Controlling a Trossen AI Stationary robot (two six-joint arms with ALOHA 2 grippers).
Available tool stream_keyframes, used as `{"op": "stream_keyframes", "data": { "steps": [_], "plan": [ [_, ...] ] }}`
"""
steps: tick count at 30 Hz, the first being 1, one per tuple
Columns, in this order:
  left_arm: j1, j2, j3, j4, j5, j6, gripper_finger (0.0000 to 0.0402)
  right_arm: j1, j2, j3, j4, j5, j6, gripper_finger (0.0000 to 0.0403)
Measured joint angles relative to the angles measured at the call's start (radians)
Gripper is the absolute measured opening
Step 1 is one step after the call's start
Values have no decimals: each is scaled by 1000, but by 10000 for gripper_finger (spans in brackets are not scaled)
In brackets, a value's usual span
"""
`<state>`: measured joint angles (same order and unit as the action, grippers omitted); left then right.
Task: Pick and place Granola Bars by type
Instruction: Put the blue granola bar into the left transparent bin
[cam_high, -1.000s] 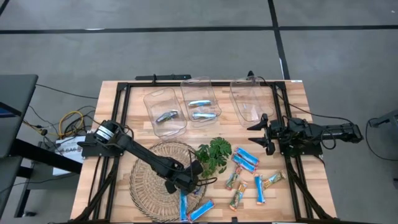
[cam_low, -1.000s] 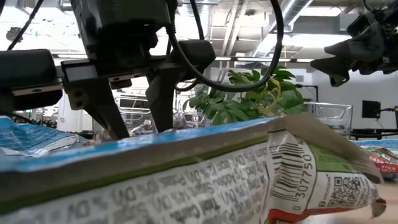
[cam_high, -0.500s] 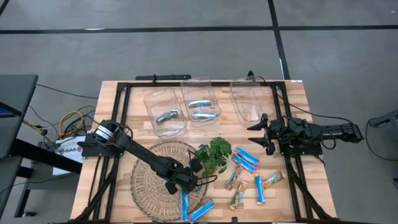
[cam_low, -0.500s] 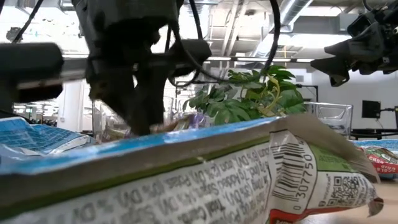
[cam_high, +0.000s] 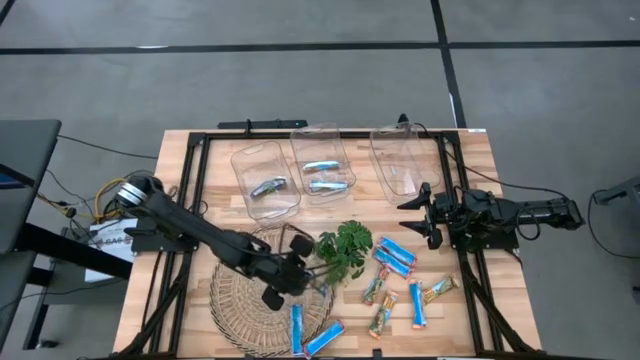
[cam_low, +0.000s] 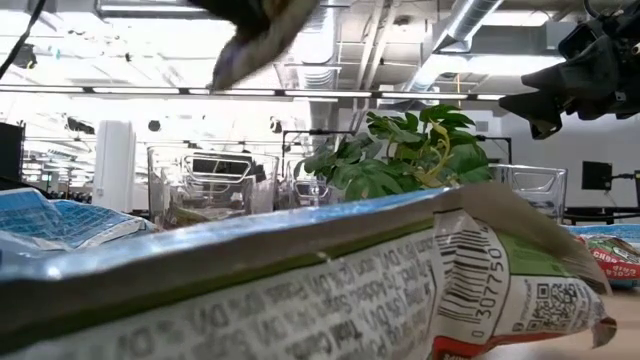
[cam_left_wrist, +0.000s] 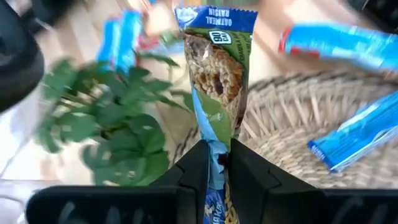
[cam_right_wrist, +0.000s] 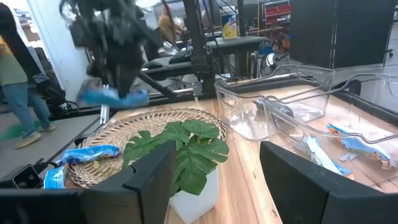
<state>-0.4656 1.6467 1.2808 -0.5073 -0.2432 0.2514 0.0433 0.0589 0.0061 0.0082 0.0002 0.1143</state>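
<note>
I have an oatmeal-raisin granola bar (cam_left_wrist: 214, 74) pinched in the left tool (cam_left_wrist: 214, 163), lifted above the wicker tray (cam_high: 235, 290). Next I carry it to its matching clear bin (cam_high: 265, 180). The right tool (cam_high: 421, 212) waits open over the wooden table (cam_high: 480, 160), workshop room behind.

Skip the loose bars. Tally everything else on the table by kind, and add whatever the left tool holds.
Clear bins: 3
Woven tray: 1
Leafy plant: 1
Granola bar held in the left tool: 1
Total: 6
</note>
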Motion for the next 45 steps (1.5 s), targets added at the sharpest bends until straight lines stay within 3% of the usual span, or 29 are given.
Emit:
{"op": "stream_keyframes", "data": {
  "steps": [8,18,28,37,45],
  "plan": [
    [0,-128,0,9,-1,9,55,0,0,0,0,0,0,225],
    [48,-133,-4,-4,-4,14,55,0,0,0,0,0,0,225],
    [353,-134,-1,-43,-7,4,55,0,0,0,0,0,0,225],
    [699,-135,0,-194,9,-223,55,0,0,0,0,0,0,225],
    [886,-135,0,-430,193,-359,55,0,0,0,0,0,0,225]
  ]
}}
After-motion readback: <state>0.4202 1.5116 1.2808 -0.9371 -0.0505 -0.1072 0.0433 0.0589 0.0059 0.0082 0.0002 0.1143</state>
